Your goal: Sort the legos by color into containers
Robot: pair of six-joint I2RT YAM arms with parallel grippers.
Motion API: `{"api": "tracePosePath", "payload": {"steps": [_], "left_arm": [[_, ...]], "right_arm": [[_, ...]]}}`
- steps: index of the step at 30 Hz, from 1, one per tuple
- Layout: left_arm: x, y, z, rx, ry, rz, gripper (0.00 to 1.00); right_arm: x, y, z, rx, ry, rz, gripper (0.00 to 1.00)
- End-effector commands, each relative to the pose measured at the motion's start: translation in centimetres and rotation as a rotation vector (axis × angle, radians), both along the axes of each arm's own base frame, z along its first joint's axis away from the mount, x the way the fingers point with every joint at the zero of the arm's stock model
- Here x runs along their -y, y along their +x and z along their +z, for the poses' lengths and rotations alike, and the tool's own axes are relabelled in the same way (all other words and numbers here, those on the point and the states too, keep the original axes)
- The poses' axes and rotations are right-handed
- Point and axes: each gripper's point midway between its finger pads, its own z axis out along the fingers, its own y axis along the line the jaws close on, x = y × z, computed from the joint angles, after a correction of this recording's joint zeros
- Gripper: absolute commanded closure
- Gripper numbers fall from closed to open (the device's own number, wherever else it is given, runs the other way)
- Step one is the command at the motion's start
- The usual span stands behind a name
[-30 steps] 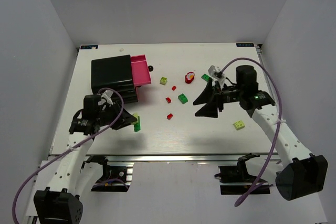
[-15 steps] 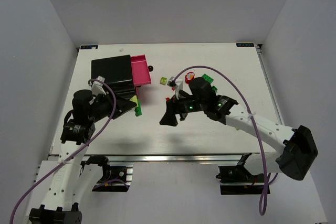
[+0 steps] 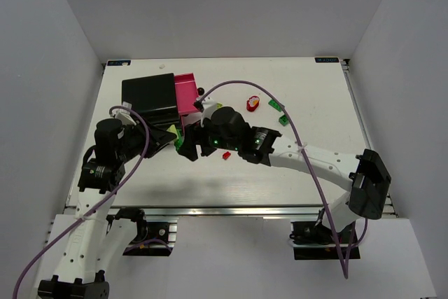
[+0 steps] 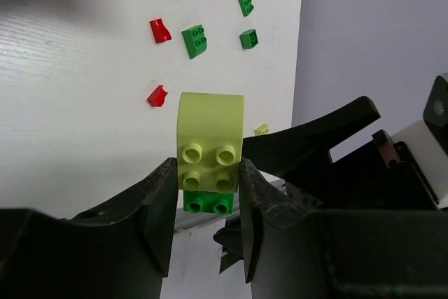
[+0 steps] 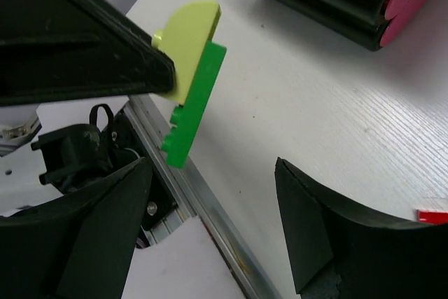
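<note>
Holding lime brick point(image 4: 211, 131) stuck to green brick point(image 4: 203, 203) in left pincer point(image 4: 208, 169), clamped on the pair, off the surface point(image 3: 294, 180), left-centre of top view. Facing it with right pincer point(image 5: 213, 166), spread wide, nothing held. Probably there to split them, since colours need separate boxes. Black box point(image 3: 148, 94), pink box point(image 3: 187, 92) just above; loose legos point(image 3: 283, 120) centre-right.

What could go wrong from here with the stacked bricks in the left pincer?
1. The left pincer grips a lime yellow-green plastic brick with a green plastic brick stuck to it. If they are dropped as one, two colours may get sorted together.
2. The open right pincer is close in. A pull on the green plastic brick could tug both free or knock the left pincer.
</note>
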Motion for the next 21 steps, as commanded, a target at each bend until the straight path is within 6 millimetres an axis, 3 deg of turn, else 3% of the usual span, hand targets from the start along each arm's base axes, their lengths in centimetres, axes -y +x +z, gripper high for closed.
{"api": "tracePosePath", "payload": {"steps": [1,8,11,19,21], "left_arm": [[-0.3,-0.1,1.4,0.023,0.007,0.022,1.00],[-0.1,-0.5,1.7,0.024,-0.007,0.007,1.00],[-0.1,-0.7,1.9,0.028,-0.008,0.007,1.00],[-0.1,-0.7,2.1,0.038,-0.012,0.007,1.00],[0.0,-0.6,2.3,0.041,-0.016,0.005,1.00]], "right_arm": [[-1.5,1.1,3.8,0.049,0.091,-0.063,0.24],[-3.2,1.9,3.3,0.039,0.079,-0.084,0.30],[-3.8,1.9,3.2,0.030,0.083,-0.077,0.45],[-3.2,1.7,2.8,0.029,0.085,-0.067,0.64],[-2.9,1.8,3.2,0.040,0.094,-0.070,0.79]]}}
